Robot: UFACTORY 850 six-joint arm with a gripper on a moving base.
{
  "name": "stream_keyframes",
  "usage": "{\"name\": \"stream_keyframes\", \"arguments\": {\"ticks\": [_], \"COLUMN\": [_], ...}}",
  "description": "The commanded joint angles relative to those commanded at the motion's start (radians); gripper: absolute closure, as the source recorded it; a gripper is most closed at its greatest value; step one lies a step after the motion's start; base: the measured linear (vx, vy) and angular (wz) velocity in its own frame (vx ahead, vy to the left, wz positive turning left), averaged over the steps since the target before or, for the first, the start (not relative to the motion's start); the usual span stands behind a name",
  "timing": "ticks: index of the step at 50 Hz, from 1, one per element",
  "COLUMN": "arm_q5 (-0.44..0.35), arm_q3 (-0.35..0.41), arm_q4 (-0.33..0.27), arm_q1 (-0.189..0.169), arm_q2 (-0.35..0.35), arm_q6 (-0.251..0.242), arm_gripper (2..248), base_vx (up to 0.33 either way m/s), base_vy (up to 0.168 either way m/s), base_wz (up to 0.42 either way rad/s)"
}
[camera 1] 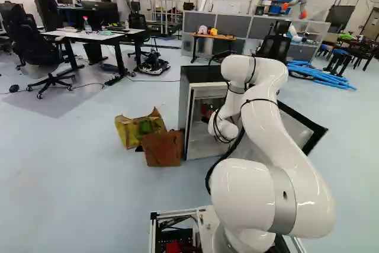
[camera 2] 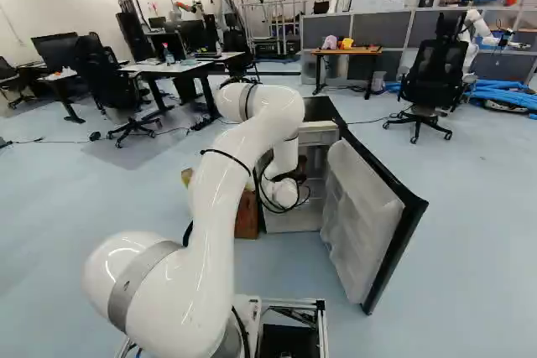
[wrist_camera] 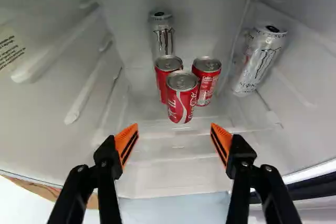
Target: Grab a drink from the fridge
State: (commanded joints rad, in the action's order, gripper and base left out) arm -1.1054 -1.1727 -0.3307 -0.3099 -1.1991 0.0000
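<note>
Pale blue floor (camera 1: 77,146) surrounds the fridge (camera 1: 185,111), which stands at twelve o'clock from the base; its door (camera 2: 361,215) hangs open toward one o'clock, and a brown box (camera 1: 163,149) sits beside it, toward eleven. Within the fridge, every can is upright, long axis vertical, lid up. Five altogether: three red cans (wrist_camera: 181,100), closely grouped, and two silver cans (wrist_camera: 257,61). Taking the gripper (wrist_camera: 174,125) as clock centre, the nearest red one is at twelve, its mates toward eleven and one; one silver stands behind them near twelve, the other around two. Both orange pads (wrist_camera: 127,140) are spread wide, gripping nothing.
</note>
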Motion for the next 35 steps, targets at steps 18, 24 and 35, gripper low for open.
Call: {"name": "stream_keyframes", "arguments": {"ticks": [18, 24, 35], "arm_q5": [0.0, 0.0, 0.0], "arm_q3": [0.0, 0.0, -0.001], "arm_q4": [0.0, 0.0, 0.0], "arm_q1": [0.0, 0.0, 0.0], "arm_q2": [0.0, 0.0, 0.0], "arm_q6": [0.0, 0.0, 0.0], "arm_gripper": [77, 77, 77], "base_vx": [0.0, 0.0, 0.0], "base_vy": [0.0, 0.0, 0.0], "base_wz": [0.0, 0.0, 0.0]}}
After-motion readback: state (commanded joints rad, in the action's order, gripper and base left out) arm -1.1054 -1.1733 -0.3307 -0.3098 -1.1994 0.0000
